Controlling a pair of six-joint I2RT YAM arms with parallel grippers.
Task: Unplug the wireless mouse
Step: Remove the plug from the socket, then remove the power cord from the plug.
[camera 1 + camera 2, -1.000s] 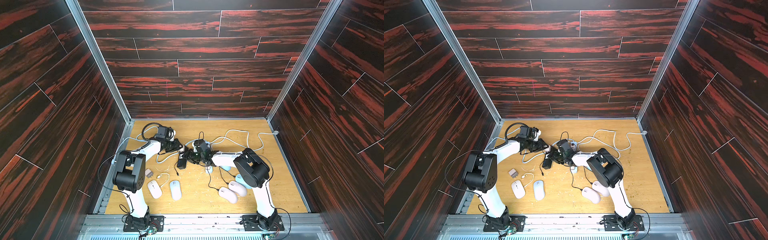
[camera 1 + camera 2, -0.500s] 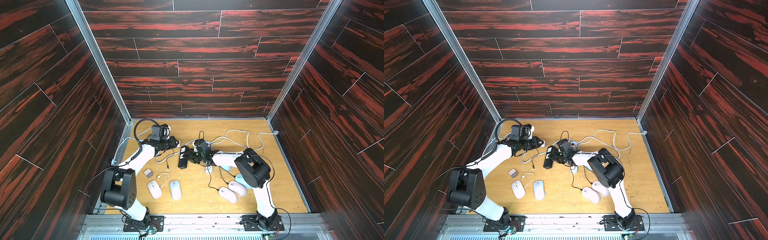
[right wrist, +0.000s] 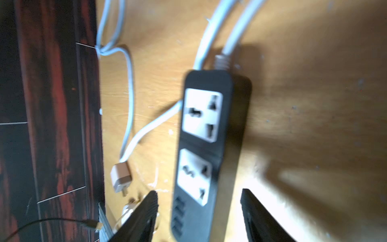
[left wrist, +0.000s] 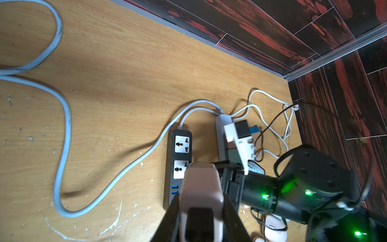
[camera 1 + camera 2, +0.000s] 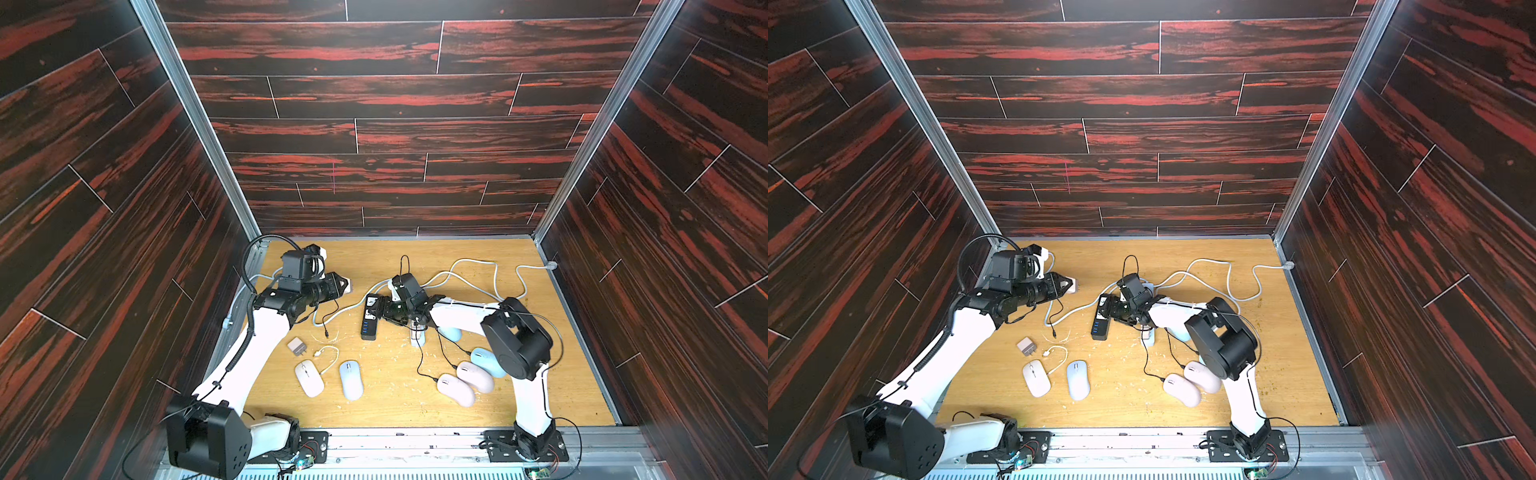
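Now the left gripper [image 5: 343, 284] pinches a beige charger plug [image 4: 200, 188], held clear of the black power strip [image 3: 206, 134], at whose sockets the right gripper [image 3: 199, 192] holds its jaws wide.

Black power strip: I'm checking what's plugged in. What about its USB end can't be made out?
- Right wrist view: black power strip blurred, USB ports cut by the bottom edge.
- Left wrist view: pink adapter in the left gripper covers lower ports.
- Both top views: ports too small; right gripper overlaps the strip.
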